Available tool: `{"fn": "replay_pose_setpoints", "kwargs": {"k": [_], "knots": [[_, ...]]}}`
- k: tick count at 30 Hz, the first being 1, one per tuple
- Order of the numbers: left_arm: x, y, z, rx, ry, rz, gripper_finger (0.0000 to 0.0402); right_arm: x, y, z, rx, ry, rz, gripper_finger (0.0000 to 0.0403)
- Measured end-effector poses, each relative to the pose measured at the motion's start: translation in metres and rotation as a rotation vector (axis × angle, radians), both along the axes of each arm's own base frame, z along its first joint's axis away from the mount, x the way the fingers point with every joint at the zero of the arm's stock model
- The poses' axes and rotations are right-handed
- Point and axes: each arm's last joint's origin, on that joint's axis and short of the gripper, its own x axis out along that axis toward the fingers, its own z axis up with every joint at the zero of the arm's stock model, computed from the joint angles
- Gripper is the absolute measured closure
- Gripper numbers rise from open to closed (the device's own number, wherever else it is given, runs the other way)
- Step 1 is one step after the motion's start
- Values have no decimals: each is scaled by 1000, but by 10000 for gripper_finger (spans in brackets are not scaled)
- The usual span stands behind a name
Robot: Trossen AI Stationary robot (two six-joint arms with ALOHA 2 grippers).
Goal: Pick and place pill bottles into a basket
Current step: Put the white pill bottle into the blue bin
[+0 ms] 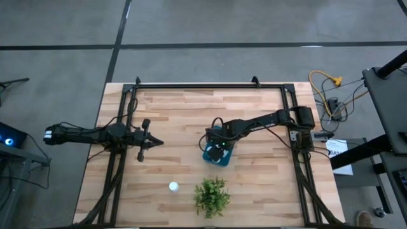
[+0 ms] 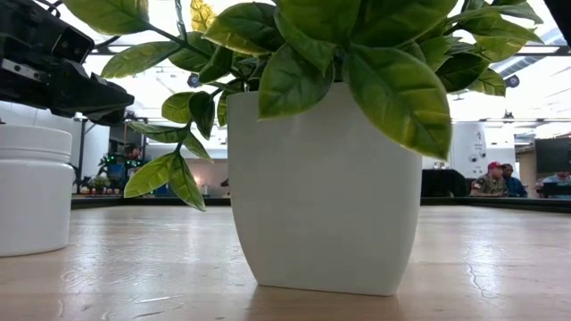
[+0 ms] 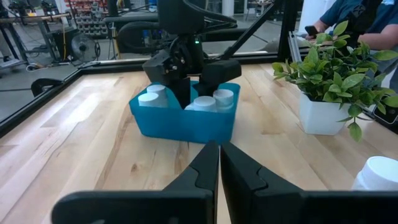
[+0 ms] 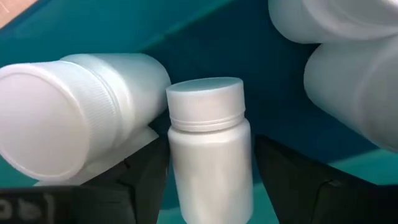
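The teal basket (image 1: 211,157) stands mid-table and holds several white pill bottles (image 3: 222,98). My right gripper (image 1: 218,147) reaches down into it and is part open around one pill bottle (image 4: 208,149); two others lie beside it (image 4: 81,106). One pill bottle (image 1: 173,186) stands upright on its base on the table near the front; it also shows in the low view (image 2: 32,189). My left gripper (image 1: 150,141) hovers shut and empty left of the basket; its fingers show closed in the left wrist view (image 3: 219,169). My right gripper has the pill bottle's body (image 4: 177,168), below the cap, between its two open fingers (image 4: 149,171), which lie across the bottle. The fingers come from above, pointing down into the basket. The bottle's lower end is out of frame, so what it rests on cannot be told.
A green plant in a white pot (image 1: 212,196) stands near the table's front edge, right of the loose bottle; it fills the low view (image 2: 326,196). A dark frame rail (image 1: 210,86) runs round the table. People sit in the room beyond (image 2: 492,181).
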Motion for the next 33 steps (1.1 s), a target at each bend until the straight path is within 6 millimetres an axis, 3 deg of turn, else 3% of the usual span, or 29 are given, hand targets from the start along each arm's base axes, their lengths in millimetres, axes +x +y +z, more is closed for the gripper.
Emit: {"fn": "replay_pose_setpoints", "kwargs": {"k": [20,33], "knots": [[0,0,0,0,0,0,402,-1,-2,-2,-53,16,-13,179],[0,0,0,0,0,0,402,-2,-2,-3,-52,20,-3,236]]}}
